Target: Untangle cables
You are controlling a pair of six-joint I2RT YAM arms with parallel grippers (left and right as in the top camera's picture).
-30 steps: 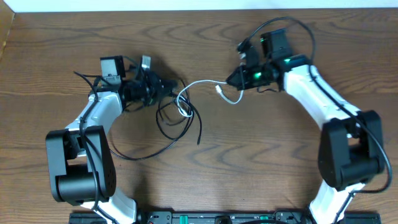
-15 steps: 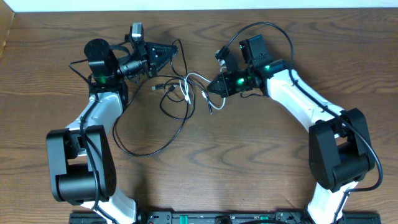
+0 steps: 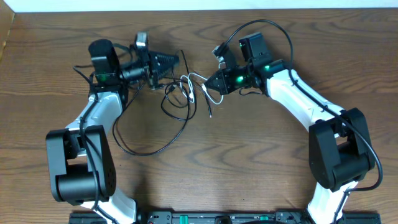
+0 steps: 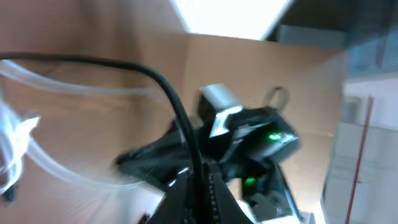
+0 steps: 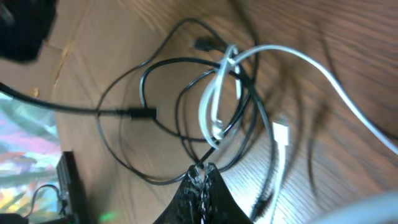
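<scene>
**A:** Gripper status?

**B:** My left gripper [image 3: 176, 60] is clamped on the black cable [image 4: 183, 124], just left of the tangle [image 3: 186, 93] on its far side. My right gripper [image 3: 208, 83] is closed, tips at the tangle's right edge. Black strands and the white cable [image 5: 206, 106] both meet there. I can't tell which one is pinched.

**A:** Anything in the way?

**B:** The two grippers face each other across the tangle, tips close. In the tangle, black loops cross the white loop in several places. The thick arm cable [image 3: 264, 22] arcs over my right wrist, right of the tangle and clear of it. Otherwise there is only bare wooden table [image 3: 249, 162] around it.

**A:** Cable lay?

**B:** The black cable's long axis runs from the tangle toward the near left. It makes one big open loop on the table and curls back up under my left arm. A loose black end points toward the near side, just right of the tangle. The white cable is short and lies roughly left-right between the grippers, folded into a narrow loop. The white plug [image 5: 282, 134] lies beside the tangle, free of it.
</scene>
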